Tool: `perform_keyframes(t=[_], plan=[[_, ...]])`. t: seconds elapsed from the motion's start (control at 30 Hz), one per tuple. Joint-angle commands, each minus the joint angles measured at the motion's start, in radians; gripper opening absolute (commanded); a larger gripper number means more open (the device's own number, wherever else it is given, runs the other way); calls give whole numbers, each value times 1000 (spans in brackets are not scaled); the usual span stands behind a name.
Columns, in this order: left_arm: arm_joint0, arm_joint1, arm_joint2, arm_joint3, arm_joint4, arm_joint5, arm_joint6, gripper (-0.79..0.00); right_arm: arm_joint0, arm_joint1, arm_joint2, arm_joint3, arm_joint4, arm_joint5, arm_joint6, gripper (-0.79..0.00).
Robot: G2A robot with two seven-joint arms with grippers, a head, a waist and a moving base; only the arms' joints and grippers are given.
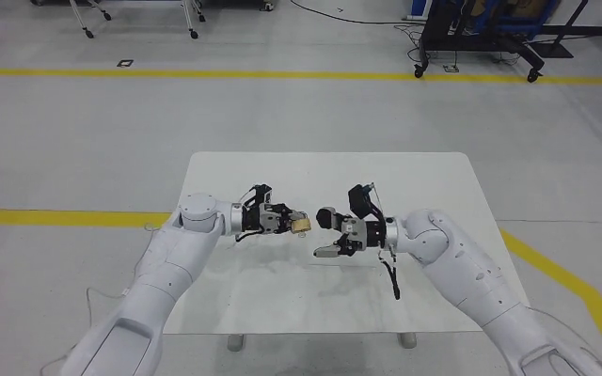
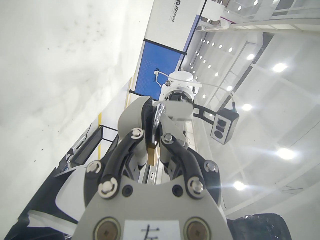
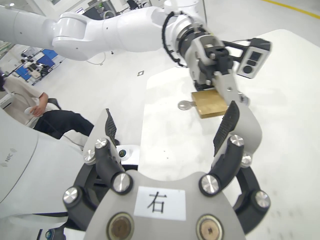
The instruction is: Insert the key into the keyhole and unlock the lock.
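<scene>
My left gripper is shut on a brass padlock, held above the middle of the white table. In the right wrist view the padlock juts out past the left gripper, and a silver key sticks out of its side, its head pointing to the left. My right gripper stands open a short way from the key head, touching nothing. From above, the right gripper sits just right of the lock. In the left wrist view the lock's brass edge shows between the fingers.
The two grippers face each other over the table's centre. The tabletop around them is bare white. Beyond the table's far edge lie grey floor with yellow lines and wheeled frames at the back.
</scene>
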Motion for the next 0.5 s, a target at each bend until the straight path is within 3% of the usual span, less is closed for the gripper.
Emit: perform_keyframes(t=[0.0, 0.33, 0.37, 0.43, 0.47], plan=[[2, -1, -5, -3, 4, -11, 60, -785, -27, 3, 36, -20, -51, 0, -97, 0], [12, -8, -16, -10, -5, 4, 224, -785, -31, 4, 46, -18, -63, 9, -113, 0], [13, -9, -17, -10, -7, 6, 244, -785, -30, 5, 53, -30, -112, 61, -109, -28], [10, -11, -18, -4, -14, 36, 272, -785, -47, 3, 53, -89, -236, 142, -130, -400], [8, -13, -17, -3, -11, 42, 288, -785, -53, 4, 55, -117, -326, 192, -136, -428]])
